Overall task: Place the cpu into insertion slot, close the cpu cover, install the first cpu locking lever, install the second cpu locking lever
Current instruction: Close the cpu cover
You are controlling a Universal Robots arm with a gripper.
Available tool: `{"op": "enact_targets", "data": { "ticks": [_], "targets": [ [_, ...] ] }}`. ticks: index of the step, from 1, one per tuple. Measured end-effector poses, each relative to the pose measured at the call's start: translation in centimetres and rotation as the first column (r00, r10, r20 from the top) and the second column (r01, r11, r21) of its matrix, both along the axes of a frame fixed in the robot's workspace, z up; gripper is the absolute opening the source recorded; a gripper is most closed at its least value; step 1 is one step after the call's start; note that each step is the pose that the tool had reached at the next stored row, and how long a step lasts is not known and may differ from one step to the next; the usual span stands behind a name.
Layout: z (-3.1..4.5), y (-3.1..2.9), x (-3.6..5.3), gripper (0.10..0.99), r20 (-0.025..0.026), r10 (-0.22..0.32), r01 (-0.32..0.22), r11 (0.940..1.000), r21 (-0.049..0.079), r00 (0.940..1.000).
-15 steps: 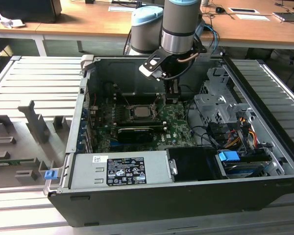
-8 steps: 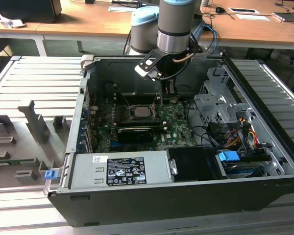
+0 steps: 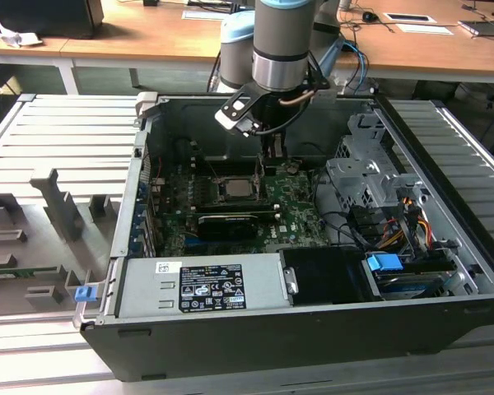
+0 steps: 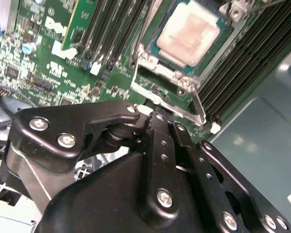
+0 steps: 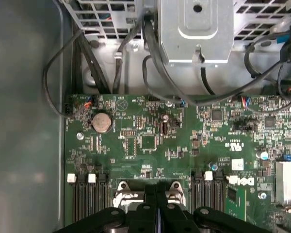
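Observation:
The cpu [image 4: 189, 36] is a pale tan-silver square lying flat in its socket on the green motherboard, also seen in the exterior view [image 3: 235, 188]. The silver cpu cover [image 4: 155, 63] stands open, tilted up at the socket's side. A silver locking lever [image 4: 184, 112] runs along the socket's edge. My gripper [image 4: 157, 119] is shut, its black fingers [image 5: 150, 208] together, the tips right at that edge of the socket beside the lever. They do not pinch the lever. In the exterior view the gripper [image 3: 273, 148] hangs just behind the socket inside the open case.
Memory slots [image 4: 111, 29] flank the socket. A grey power-supply box [image 3: 202, 284] fills the case front. The drive cage [image 3: 362, 177] and cables [image 3: 395, 222] crowd the exterior view's right. A coin battery [image 5: 101, 122] sits on the board. A grey fixture tray [image 3: 33, 239] lies outside.

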State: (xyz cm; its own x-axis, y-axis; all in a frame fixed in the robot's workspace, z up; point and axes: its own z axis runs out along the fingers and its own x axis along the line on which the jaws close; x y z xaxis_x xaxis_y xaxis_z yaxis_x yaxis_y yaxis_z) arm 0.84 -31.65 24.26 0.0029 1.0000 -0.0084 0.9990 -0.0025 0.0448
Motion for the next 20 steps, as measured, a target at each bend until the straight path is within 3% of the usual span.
{"op": "enact_targets", "data": {
  "ticks": [8,9,13,20],
  "targets": [
    [-1.16,0.00,-1.27,0.106,0.0000,0.003,-0.003,1.0000,0.000,1.0000],
    [-1.23,0.00,-1.56,0.106,0.0000,0.004,-0.004,1.0000,0.000,1.0000],
    [-1.41,0.09,-4.31,0.106,0.0000,0.005,-0.005,1.0000,0.000,1.0000],
    [-1.40,0.09,-5.51,0.106,0.0000,0.005,-0.005,1.0000,0.000,1.0000]
  ]
}}
